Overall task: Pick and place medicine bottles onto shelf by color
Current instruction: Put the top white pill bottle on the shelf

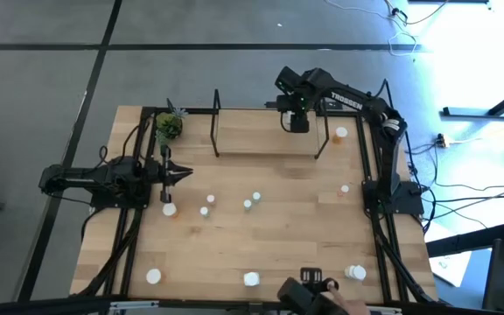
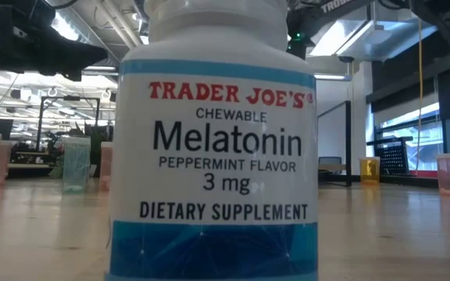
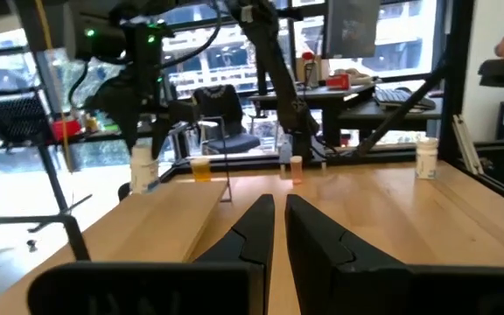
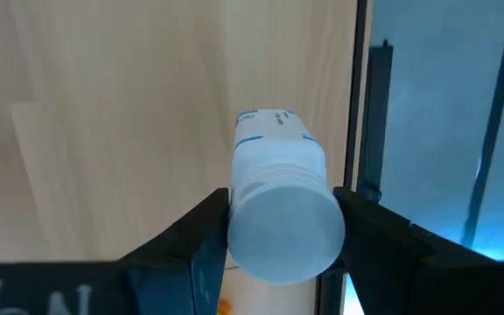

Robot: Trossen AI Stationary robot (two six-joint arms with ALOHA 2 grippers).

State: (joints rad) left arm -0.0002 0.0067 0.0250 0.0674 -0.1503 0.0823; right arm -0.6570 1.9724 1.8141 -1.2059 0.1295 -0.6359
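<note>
Melatonin bottle (image 2: 213, 140) fills low view, cap and base cut off.

You see a white bottle (image 4: 278, 188) with blue bands and a white cap between black fingers (image 4: 195, 241). The near bottle's (image 2: 217, 156) label reads red and black on white, above light wood (image 2: 37, 234).

Smooth light-wood shelf (image 4: 103, 114), black metal frames (image 1: 216, 118)

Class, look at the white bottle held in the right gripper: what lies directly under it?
Under the white bottle, gripped by the right gripper, lies the shelf board's light wood. The spot beneath its base is hidden by the bottle itself.
</note>
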